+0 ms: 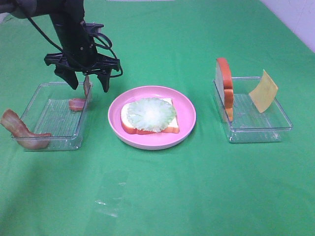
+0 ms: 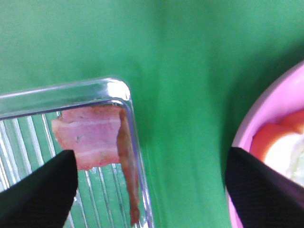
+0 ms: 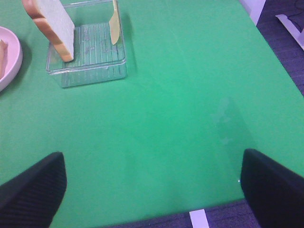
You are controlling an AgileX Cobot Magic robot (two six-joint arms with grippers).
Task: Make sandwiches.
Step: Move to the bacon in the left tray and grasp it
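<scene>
Beneath the left claw (image 1: 88, 84), its jaws spread wide, a bacon strip (image 1: 77, 103) lies in the tray (image 1: 54, 84) corner nearest the plate (image 1: 189, 110). One end climbs the wall.

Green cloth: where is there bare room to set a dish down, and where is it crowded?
Bare: the wide front strip of cloth before the left tray, plate and right tray; also the back stretch behind the plate. Crowded: between left tray and plate, where the left tool hangs over bacon.
</scene>
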